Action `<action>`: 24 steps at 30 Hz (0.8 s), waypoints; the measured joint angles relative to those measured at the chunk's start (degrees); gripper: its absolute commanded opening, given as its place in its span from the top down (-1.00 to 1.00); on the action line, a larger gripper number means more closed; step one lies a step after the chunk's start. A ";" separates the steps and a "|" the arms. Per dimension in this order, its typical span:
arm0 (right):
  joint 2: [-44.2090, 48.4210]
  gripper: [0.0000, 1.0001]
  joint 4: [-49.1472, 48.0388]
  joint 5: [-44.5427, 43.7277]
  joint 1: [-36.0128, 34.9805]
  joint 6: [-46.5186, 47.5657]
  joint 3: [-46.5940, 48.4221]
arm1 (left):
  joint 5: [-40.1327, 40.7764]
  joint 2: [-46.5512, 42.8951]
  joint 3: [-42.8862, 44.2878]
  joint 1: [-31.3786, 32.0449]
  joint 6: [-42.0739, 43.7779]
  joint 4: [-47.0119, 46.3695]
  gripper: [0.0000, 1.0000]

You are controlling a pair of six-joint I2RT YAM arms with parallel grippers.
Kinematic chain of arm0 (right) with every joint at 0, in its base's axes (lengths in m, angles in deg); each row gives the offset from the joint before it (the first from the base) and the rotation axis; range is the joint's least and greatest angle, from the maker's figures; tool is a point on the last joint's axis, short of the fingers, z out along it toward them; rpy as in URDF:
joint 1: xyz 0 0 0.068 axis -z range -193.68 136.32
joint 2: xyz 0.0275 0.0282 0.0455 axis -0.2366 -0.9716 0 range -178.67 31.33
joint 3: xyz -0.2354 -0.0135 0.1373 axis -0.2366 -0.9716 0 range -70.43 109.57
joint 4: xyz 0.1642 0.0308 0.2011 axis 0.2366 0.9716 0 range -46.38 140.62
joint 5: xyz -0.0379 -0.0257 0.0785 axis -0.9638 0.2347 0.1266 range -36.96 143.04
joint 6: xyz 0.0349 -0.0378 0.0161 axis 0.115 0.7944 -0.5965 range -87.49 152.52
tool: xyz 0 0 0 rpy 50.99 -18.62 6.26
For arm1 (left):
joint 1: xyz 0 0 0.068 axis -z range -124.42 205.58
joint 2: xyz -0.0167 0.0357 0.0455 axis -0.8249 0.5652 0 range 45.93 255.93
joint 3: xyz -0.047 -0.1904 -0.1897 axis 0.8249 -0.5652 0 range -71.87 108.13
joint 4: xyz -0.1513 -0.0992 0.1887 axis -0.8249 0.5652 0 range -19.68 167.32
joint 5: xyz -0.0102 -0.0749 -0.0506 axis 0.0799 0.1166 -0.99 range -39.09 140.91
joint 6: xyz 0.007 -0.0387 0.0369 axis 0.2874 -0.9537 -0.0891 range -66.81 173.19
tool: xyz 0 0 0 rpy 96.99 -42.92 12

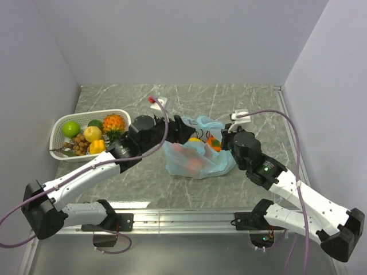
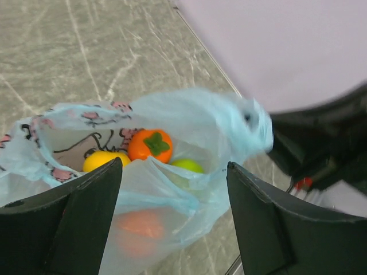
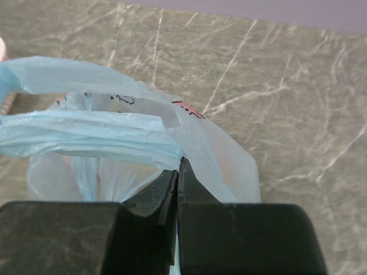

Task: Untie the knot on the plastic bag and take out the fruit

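Observation:
The pale blue plastic bag (image 1: 195, 157) lies mid-table with its mouth standing open; I see no tied knot. In the left wrist view the bag (image 2: 189, 120) shows an orange persimmon with a green top (image 2: 150, 144), a yellow fruit (image 2: 103, 160), a green piece (image 2: 186, 165) and a reddish fruit (image 2: 137, 229) behind the plastic. My left gripper (image 1: 182, 127) (image 2: 174, 172) is open and empty, its jaws wide just above the bag's near rim. My right gripper (image 1: 225, 139) (image 3: 179, 166) is shut on a bunched handle strip of the bag (image 3: 92, 137) on the bag's right side.
A white slotted basket (image 1: 57, 129) stands at the left with a green apple (image 1: 71, 128), an orange pineapple-like fruit (image 1: 113, 122) and other toy fruit. Walls close the table on the left, back and right. A metal rail runs along the near edge (image 1: 183, 216).

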 measured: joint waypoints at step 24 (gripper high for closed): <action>5.70 1.00 -0.26 9.88 7.91 -13.92 -4.07 | 16.11 33.99 12.94 8.20 6.93 0.42 0.09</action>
